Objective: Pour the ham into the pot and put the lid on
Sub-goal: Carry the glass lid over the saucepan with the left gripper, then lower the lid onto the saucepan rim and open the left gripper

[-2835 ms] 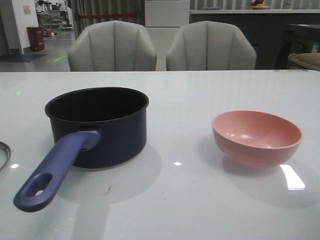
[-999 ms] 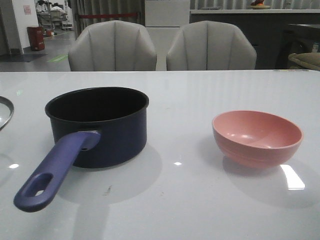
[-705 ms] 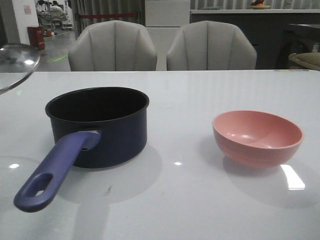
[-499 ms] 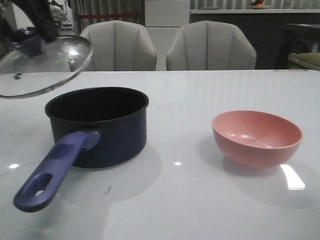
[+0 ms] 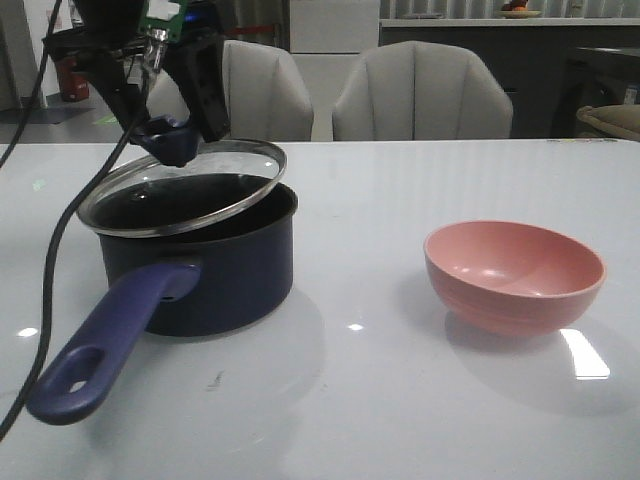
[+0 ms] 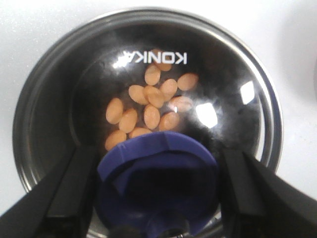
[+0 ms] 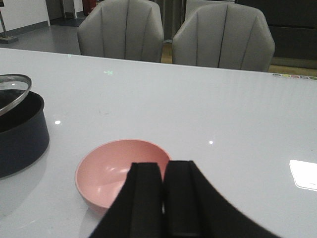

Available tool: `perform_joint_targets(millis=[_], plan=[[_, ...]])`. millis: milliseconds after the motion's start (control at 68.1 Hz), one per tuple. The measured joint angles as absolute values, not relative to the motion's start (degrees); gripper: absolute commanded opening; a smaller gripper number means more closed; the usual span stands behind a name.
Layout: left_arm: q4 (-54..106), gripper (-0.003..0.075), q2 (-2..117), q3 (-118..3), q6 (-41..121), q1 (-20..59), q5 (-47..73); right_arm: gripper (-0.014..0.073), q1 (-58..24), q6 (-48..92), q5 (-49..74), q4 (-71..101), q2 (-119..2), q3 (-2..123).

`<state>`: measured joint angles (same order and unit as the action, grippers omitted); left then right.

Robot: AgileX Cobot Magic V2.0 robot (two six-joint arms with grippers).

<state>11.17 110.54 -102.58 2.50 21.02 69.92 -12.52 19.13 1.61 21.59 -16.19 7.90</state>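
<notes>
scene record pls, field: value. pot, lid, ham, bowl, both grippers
pot: on table, handle toward camera
lid: tilted over pot, left edge at the rim, right side raised
ham: inside pot, visible through lid glass
pink bowl: empty, upright, right of pot
left gripper: jaws clamped on lid knob
right gripper: jaws shut, holding nothing, held back from the bowl
stage: ham poured, lid not yet seated
</notes>
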Motion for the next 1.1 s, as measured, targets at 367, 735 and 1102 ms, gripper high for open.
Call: perform_joint_targets(millis=[367,735,1102], plan=[[9.5,0.0349,111.6,-103.0,2.5,21.0,68.0,0.015,-12.5,19.1,1.6,21.6,-16.2,7.9],[9.6,0.0421,112.4,-103.1,2.5,21.5,66.8,0.015,-12.5,19.1,1.6,21.6,-16.2,7.9],[10.5,0.0574,114.3,-103.4,2.5,22.4,66.7,0.015,-12.5,19.1,1.6,21.6,-16.2,7.9]])
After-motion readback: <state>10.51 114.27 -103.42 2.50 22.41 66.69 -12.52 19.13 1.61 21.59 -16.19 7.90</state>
